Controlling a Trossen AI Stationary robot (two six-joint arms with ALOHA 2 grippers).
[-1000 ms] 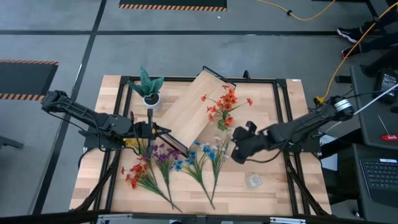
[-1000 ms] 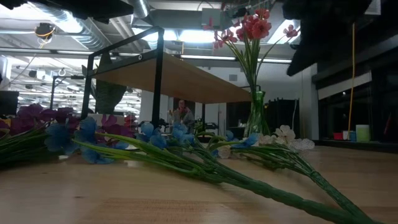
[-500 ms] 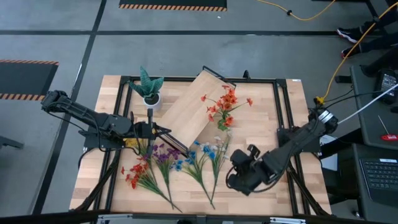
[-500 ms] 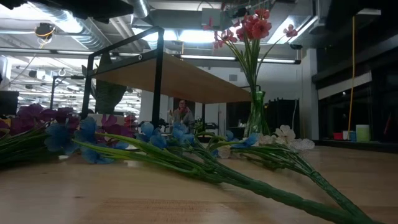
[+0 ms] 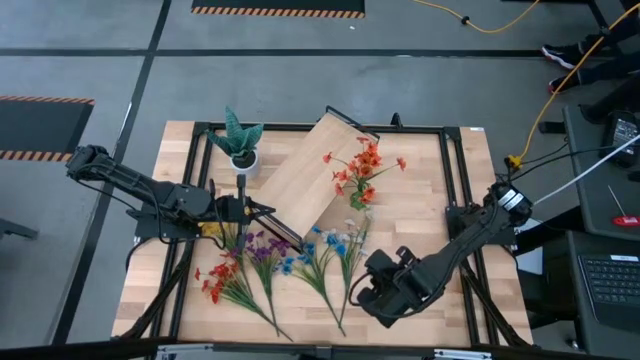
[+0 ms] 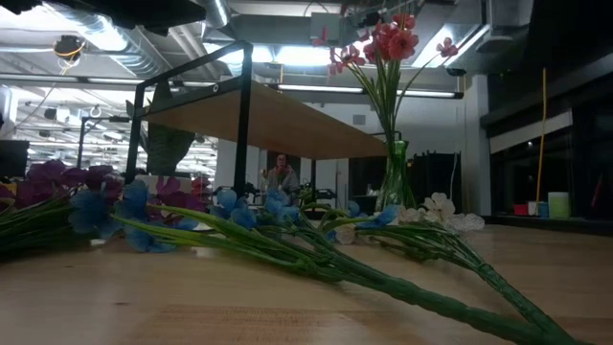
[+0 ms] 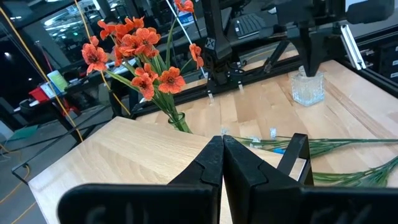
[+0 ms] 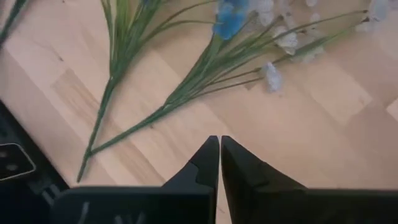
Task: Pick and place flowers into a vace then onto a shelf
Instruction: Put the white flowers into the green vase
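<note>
Right wrist view first: the right gripper (image 8: pixel 220 144) has its two dark fingers pressed together with nothing between them, hanging above bare wood just short of the green stems of the loose flowers (image 8: pixel 186 74). Blue and white blossoms fan away from it across the tabletop. From the high view, that right gripper (image 5: pixel 362 290) sits low over the near part of the table (image 5: pixel 440 180), right beside the stem ends of the blue-and-white sprigs (image 5: pixel 335 250). Further along lie purple sprigs (image 5: pixel 262 246) and red ones (image 5: pixel 222 272), all flat on the wood. Over on the other side, the left gripper (image 5: pixel 262 210) waits at the shelf's edge, fingers closed and empty; its own camera shows the tips (image 7: pixel 222 148) meeting over the shelf board (image 7: pixel 124 155). The shelf (image 5: pixel 315 165) lies at an angle across the middle of the table. The green vase (image 5: pixel 357 198) stands upright just beside the shelf, already holding orange-red blossoms (image 5: pixel 362 165). A spiky plant in a white pot (image 5: pixel 240 142) stands near the far left corner.
</note>
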